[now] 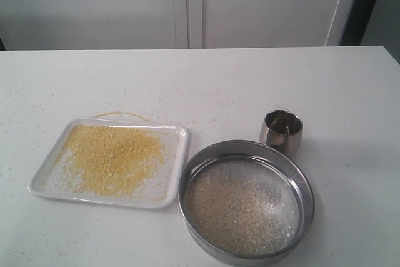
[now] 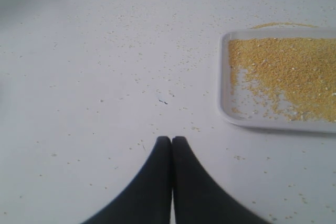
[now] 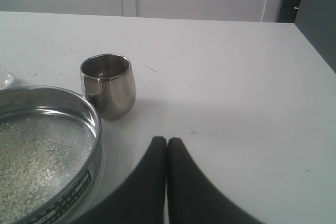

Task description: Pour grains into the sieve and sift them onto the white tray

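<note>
Exterior view: white tray (image 1: 94, 197) on the table (image 1: 187, 79), carrying fine yellow grains (image 1: 112, 157); sieve (image 1: 250, 151) just beside it, coarse pale grains (image 1: 240, 211) inside; steel cup (image 1: 281, 130) behind, apparently empty. Both the left claw (image 2: 171, 140) and right claw (image 3: 167, 141) are pinched together, holding nothing. Pouring and sifting judged done; nothing evidently left.

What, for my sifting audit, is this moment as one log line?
left gripper: shut, empty | right gripper: shut, empty | white tray: fine yellow grains | sieve: coarse pale grains | steel cup: upright, beside sieve
</note>
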`<action>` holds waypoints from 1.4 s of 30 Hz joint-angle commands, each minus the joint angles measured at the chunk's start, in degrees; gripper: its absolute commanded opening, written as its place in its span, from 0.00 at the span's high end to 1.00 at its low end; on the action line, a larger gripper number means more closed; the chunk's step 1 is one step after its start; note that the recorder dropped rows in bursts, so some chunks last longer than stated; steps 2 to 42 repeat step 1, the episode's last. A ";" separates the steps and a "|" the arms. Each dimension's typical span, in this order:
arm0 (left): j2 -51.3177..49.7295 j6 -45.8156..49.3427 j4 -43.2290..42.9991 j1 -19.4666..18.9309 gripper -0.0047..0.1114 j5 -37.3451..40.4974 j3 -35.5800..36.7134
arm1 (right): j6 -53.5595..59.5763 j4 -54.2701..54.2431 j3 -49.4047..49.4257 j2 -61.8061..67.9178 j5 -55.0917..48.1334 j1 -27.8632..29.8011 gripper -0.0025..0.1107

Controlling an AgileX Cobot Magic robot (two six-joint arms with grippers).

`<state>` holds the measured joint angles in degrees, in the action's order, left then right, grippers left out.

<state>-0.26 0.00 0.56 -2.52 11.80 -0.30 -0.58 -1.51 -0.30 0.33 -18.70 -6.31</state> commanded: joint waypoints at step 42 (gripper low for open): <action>0.26 0.00 0.62 -0.20 0.96 -0.24 0.30 | 0.58 -0.17 0.30 -0.33 0.44 0.11 0.98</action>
